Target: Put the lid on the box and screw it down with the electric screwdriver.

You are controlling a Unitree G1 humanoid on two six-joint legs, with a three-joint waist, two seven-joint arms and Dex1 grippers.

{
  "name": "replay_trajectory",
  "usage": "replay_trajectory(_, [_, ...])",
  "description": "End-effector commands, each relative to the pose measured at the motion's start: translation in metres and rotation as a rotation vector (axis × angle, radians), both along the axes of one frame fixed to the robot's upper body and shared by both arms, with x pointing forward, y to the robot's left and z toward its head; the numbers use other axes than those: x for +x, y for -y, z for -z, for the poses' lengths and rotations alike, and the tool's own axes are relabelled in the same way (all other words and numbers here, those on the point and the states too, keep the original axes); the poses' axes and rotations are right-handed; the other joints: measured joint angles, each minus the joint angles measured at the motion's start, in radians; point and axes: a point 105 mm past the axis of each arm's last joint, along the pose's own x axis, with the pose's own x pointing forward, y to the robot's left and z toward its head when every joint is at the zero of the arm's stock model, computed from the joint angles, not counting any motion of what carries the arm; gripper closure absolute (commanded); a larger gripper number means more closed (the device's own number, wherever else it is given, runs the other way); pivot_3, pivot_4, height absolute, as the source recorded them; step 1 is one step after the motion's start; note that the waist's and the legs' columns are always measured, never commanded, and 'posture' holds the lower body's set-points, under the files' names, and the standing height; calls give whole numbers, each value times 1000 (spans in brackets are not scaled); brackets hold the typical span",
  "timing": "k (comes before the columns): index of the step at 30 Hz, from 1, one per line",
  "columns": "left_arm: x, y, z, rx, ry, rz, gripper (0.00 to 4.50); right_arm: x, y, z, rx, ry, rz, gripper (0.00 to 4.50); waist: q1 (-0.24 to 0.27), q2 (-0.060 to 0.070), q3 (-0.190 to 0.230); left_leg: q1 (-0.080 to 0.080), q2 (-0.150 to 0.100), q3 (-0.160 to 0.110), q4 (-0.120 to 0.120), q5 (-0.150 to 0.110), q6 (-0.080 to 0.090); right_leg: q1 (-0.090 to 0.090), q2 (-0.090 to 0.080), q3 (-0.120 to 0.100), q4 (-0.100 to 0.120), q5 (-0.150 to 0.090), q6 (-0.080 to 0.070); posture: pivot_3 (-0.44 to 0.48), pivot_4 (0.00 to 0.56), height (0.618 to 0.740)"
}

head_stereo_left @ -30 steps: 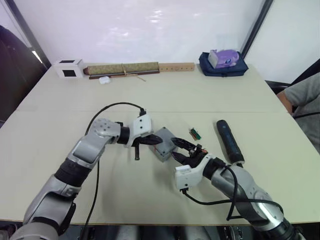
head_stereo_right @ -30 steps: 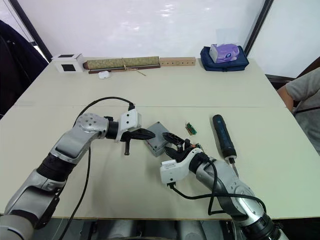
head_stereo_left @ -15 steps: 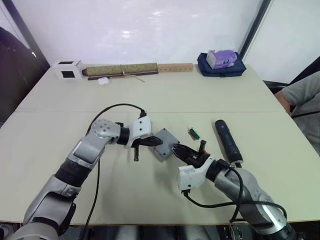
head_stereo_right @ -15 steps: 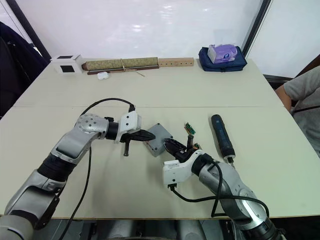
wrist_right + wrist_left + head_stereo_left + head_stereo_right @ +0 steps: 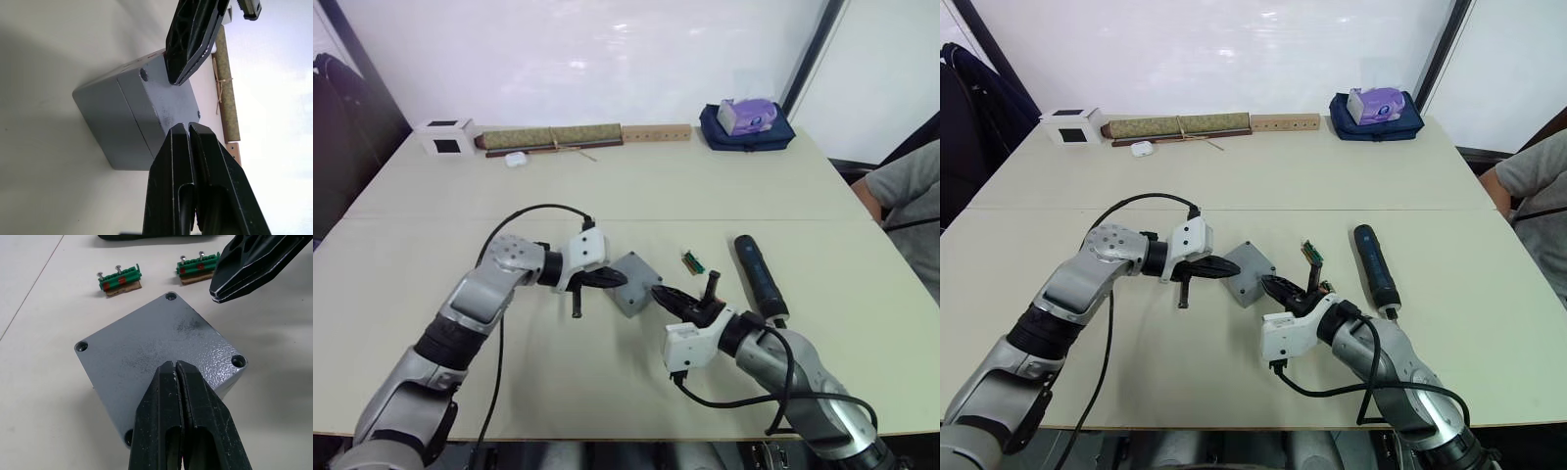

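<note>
Both grippers closed, empty.
Your left gripper [image 5: 177,366] and right gripper [image 5: 188,128] flank the lid [image 5: 161,352], seated on the box [image 5: 110,129].

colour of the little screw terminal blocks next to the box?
Green with red marks, the terminal blocks show best in the left wrist view.

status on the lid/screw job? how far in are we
Done: the lid sits on the box, seam closed. In hand: both grippers are shut and empty, left gripper over the lid, right gripper at its edge, seemingly squaring it up. Left: the four corner holes look empty, screws still stand in two green terminal blocks, and the electric screwdriver lies untouched on the table.
</note>
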Motion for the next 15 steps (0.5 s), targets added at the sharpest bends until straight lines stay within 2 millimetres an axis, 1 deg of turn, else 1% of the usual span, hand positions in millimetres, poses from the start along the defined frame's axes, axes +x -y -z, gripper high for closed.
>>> replay_trajectory(1, [-1,-11,19,26,-116,-61,4500,1,0,-9,18,27,-6,4439,-1,0,0,0,0,0,0,0,0,0,0,0,0,0,0,0,150,740])
replay_trajectory(4, [8,-11,7,-18,-97,-90,4500,2,0,-8,28,15,-3,4439,-1,0,0,0,0,0,0,0,0,0,0,0,0,0,0,0,150,740])
replay_trajectory(8, [18,-12,-31,-189,-145,-134,4500,0,5,-11,175,-119,38,4439,0,-1,1,-2,0,0,0,0,0,-2,0,0,0,0,0,0,150,740])
replay_trajectory(10, [27,-15,-44,-254,-160,-181,4500,-2,7,-8,213,-208,43,4439,1,-1,2,-5,0,-1,0,0,0,-4,0,0,0,0,0,0,150,740])
replay_trajectory(12, [39,-22,-51,-288,-159,-241,4500,-6,6,-4,237,-283,35,4439,2,-1,2,-6,0,-1,0,0,0,-6,0,-1,0,0,0,0,150,740])
replay_trajectory(13, [46,-27,-49,-280,-147,-276,4500,-8,5,-2,250,-330,32,4439,2,-1,2,-6,0,-1,0,0,0,-6,0,-1,0,0,0,0,150,740])
replay_trajectory(15, [53,-34,-40,-236,-124,-306,4500,-8,3,2,284,-416,39,4439,1,-1,2,-6,0,-1,0,0,0,-5,0,-1,0,0,0,0,150,740])
